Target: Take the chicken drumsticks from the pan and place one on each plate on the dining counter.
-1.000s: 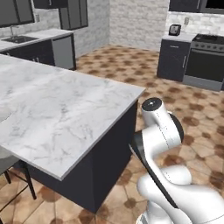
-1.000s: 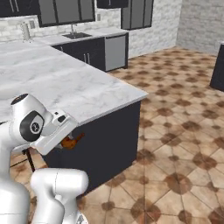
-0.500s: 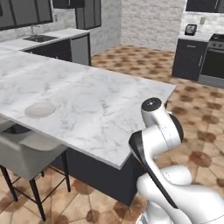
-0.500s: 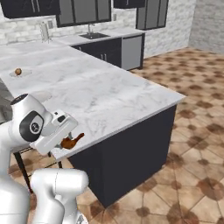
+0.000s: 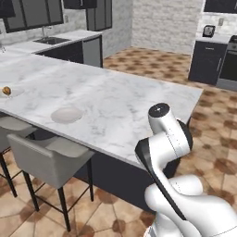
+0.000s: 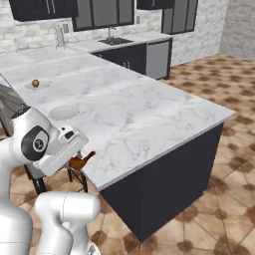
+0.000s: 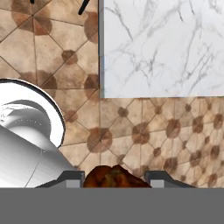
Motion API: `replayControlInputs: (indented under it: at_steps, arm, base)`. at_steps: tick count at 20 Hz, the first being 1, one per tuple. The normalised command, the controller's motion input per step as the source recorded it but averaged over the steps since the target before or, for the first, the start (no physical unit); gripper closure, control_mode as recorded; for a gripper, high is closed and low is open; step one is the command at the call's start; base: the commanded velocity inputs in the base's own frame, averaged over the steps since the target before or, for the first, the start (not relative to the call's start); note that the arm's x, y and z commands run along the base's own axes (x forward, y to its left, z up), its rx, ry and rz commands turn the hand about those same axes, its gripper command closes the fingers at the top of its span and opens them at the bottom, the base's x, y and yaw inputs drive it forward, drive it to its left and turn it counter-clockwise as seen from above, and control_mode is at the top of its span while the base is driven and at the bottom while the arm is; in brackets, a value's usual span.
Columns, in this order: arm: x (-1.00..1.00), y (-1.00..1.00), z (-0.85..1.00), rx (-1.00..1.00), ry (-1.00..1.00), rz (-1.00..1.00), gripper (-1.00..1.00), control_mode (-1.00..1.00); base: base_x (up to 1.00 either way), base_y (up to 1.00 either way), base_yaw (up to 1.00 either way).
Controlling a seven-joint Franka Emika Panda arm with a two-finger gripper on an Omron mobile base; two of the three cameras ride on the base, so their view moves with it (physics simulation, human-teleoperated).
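Observation:
My gripper (image 6: 79, 162) is shut on a reddish-brown chicken drumstick (image 6: 83, 159), held low beside the near edge of the dining counter (image 6: 134, 114). In the hand view the drumstick (image 7: 114, 176) sits between the fingertips (image 7: 72, 177), over the tiled floor just off the counter's edge (image 7: 162, 48). An empty pale plate (image 5: 67, 114) (image 6: 63, 112) lies on the marble near that edge. Further along, a second plate (image 5: 11, 94) (image 6: 42, 86) carries a small round brown item (image 5: 6, 90) (image 6: 35, 83). The pan is out of view.
Grey stools (image 5: 51, 157) stand under the counter's near side by the plates. A back worktop with a sink (image 6: 117, 41) and dark cabinets runs behind. A stove (image 5: 229, 65) stands at the far right. Tiled floor (image 6: 209, 199) lies around the counter's end.
The base has driven along the counter, so the whole scene has shifted and both plates have come into view. The gripper still holds the drumstick in the same pose.

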Motion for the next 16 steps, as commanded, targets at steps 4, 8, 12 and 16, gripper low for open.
replayControlInputs:
  at_steps: [4,8,12,16]
  arm:
    - [0.00,0.00,0.00,0.00,0.00,0.00,1.00,1.00]
    - [0.00,0.00,0.00,0.00,0.00,0.00,1.00,1.00]
    - [0.00,0.00,0.00,0.00,0.00,0.00,1.00,1.00]
    - [0.00,0.00,0.00,0.00,0.00,0.00,1.00,1.00]
  base:
    - [0.00,0.49,-0.09]
    - [0.00,0.59,-0.13]
    - [0.00,0.65,-0.20]
    - [0.00,0.58,-0.25]
